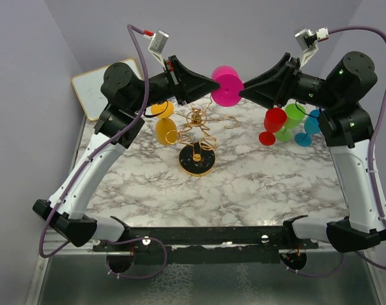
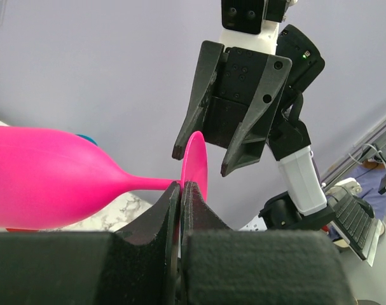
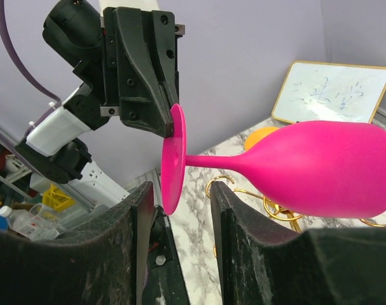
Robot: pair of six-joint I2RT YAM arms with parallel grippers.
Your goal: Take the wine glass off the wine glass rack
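ok so here's where I'm at: my left end effector (image 2: 182,190) is clamped right down on the pink wine glass (image 3: 320,168), pinching the rim of its foot (image 3: 173,159) between the two fingers. The glass is lying sideways in the air, stem level, up above the wine glass rack (image 1: 199,130) and not touching it. So it's off the rack and in my left grip.

My right end effector (image 3: 180,190) is facing the left one, nose to nose. Its jaws are parted about halfway and it's got hold of nothing. The lower edge of the foot sits in the gap between the two fingers, with a bit of daylight on either side in the right wrist view, so I'd say it isn't touching, though that angle is tight and I wouldn't swear to it.

The rack stands near the middle of the marble tabletop (image 1: 262,184) on its round black base. An orange glass (image 1: 165,130) is on the rack's left side, hung from one of the wire arms as far as I can tell from above. Over on the right, a red glass (image 1: 273,121), a green glass (image 1: 294,114) and a blue glass (image 1: 312,124) stand bunched together under my right arm. There's a small whiteboard (image 1: 94,92) propped in the far left corner
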